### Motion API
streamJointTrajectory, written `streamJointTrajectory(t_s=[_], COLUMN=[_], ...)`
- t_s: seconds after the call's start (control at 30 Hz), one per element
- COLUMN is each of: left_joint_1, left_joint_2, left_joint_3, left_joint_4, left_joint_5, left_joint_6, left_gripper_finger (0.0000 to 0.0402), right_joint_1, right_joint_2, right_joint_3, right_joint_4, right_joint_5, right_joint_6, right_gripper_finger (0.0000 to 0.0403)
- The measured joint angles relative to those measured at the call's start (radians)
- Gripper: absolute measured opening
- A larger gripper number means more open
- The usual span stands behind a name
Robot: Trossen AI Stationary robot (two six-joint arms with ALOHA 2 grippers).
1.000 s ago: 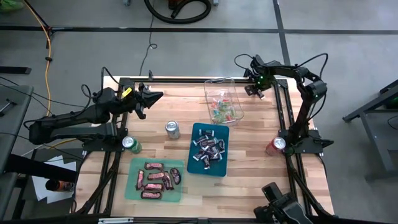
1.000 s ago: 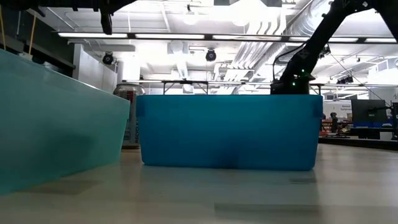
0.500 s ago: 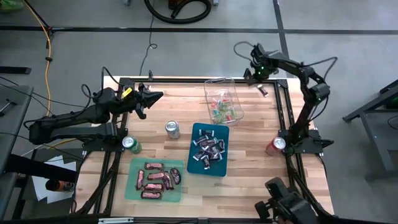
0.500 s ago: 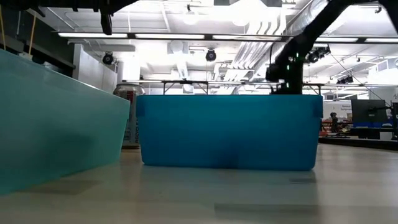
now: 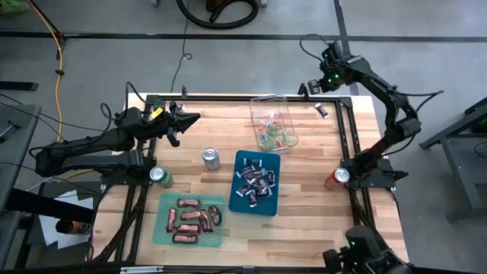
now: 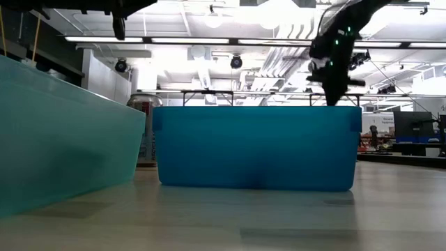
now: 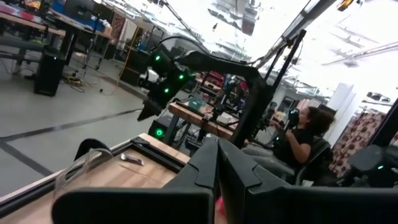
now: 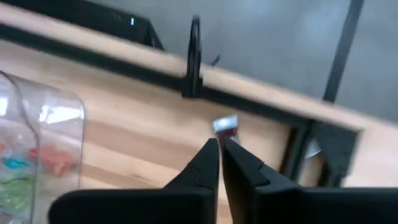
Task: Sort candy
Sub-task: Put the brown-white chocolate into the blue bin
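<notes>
We found most of the candy already lying in three containers: dark red-brown bars in the green tray (image 5: 190, 221), dark and silver pieces in the blue tray (image 5: 255, 183), and tiny red, green and blue sweets in the clear tub (image 5: 274, 122). One stray wrapped piece (image 5: 321, 110) lay on the bare tabletop (image 5: 319, 198) near the far right corner, just beside the black frame rail.

The right claw (image 5: 313, 89) hung above that corner, close to the stray piece, its fingers together and holding nothing that we could see; in the right wrist view the piece (image 8: 225, 126) sat just past the fingertips. The left claw (image 5: 183, 122) waited over the far left side of the tabletop, also closed and empty.

We judged the piece to be very light and small, with a crinkly, slippery wrapper that would give under pressure rather than break. A pinch across its short middle looked safest, since a twisted wrapper end could slide out.

Room was tight there: the rail and the tabletop's edge lay close on one side, so a nudge could push the piece off or under the frame. Toward the clear tub the boards were open. Three soda cans (image 5: 211, 158) stood well apart from that corner.
</notes>
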Motion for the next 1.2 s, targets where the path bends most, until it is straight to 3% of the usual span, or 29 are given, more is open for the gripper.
streamJointTrajectory(t_s=[0.13, 0.27, 0.43, 0.57, 0.73, 1.03, 1.13, 1.2], left_joint_1=[0.000, 0.000, 0.000, 0.000, 0.000, 0.000, 0.000, 0.000], left_joint_2=[0.000, 0.000, 0.000, 0.000, 0.000, 0.000, 0.000, 0.000], left_joint_3=[0.000, 0.000, 0.000, 0.000, 0.000, 0.000, 0.000, 0.000], left_joint_4=[-0.017, -0.019, -0.018, -0.018, -0.018, -0.018, -0.018, -0.018], left_joint_5=[0.000, 0.000, -0.017, -0.030, -0.040, -0.070, -0.072, -0.072], left_joint_6=[-0.012, -0.018, -0.018, -0.019, -0.036, -0.045, -0.051, -0.068], left_gripper_finger=[0.0000, 0.0000, 0.0000, 0.0000, 0.0000, 0.0000, 0.0000, 0.0000], right_joint_1=[-0.026, -0.045, -0.045, -0.046, -0.046, -0.047, -0.048, -0.043], right_joint_2=[0.047, 0.119, 0.219, 0.280, 0.341, 0.404, 0.426, 0.431], right_joint_3=[-0.099, -0.170, -0.176, -0.164, -0.148, -0.141, -0.138, -0.139], right_joint_4=[0.053, 0.098, 0.137, 0.166, 0.173, 0.191, 0.184, 0.184], right_joint_5=[-0.028, -0.027, -0.027, -0.027, 0.044, 0.035, -0.003, -0.017], right_joint_6=[0.042, 0.116, 0.105, 0.087, -0.005, -0.099, -0.135, -0.138], right_gripper_finger=[0.0048, 0.0108, 0.0180, 0.0205, 0.0209, 0.0205, 0.0170, 0.0116])
